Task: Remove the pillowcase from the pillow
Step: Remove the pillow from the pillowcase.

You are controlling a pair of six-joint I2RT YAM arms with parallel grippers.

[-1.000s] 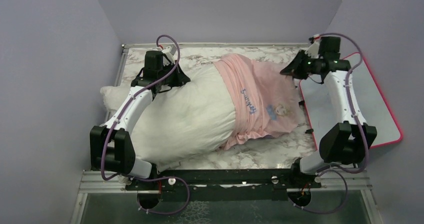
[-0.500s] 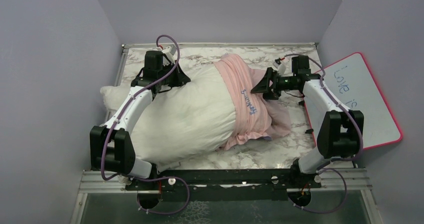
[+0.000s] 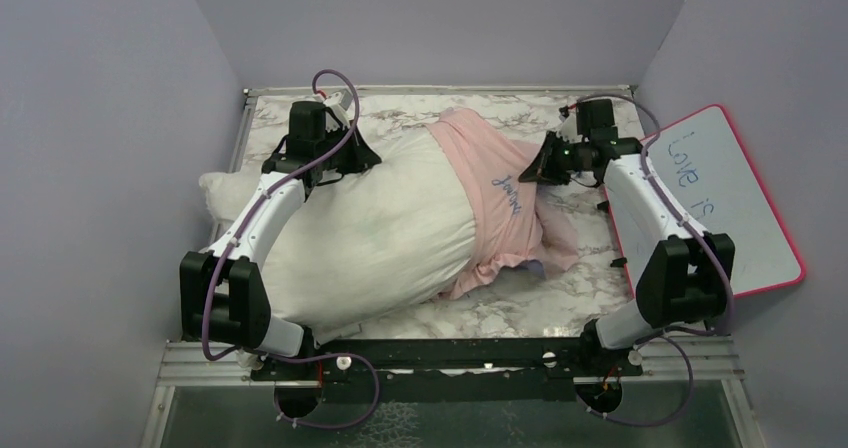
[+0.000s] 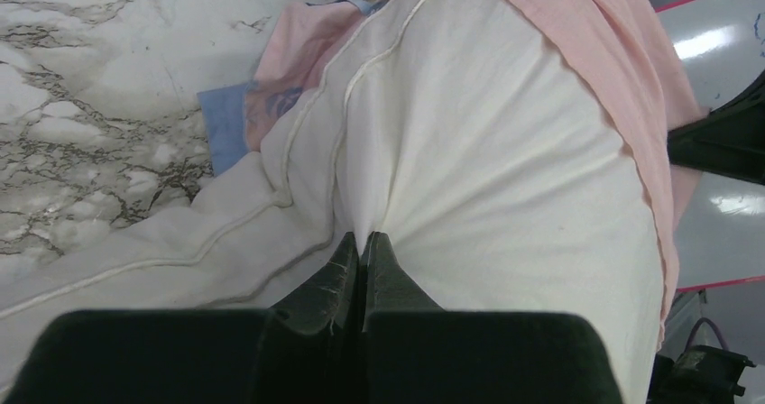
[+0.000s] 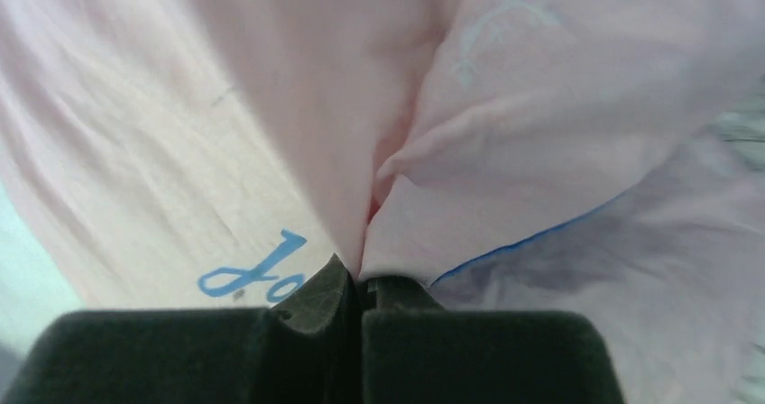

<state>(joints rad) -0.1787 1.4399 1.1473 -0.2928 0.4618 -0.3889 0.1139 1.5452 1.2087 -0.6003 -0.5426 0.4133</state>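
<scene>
Even overhead light, soft shadow beneath the pillow [image 3: 380, 238]; glare streaks mark the whiteboard [image 4: 714, 41] in the left wrist view; the pillowcase [image 5: 225, 106] reads blurred in the right wrist view.

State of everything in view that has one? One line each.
pillowcase: partly off, bunched over the pillow's right end, pink side up.
pillow: mostly bare, right end inside the pillowcase.
left claw: shut, pinching the pillow's white fabric.
right claw: shut, pinching a fold of the pillowcase.
whiteboard: written on, reads "Love is", lying to the right of the pillowcase.
</scene>
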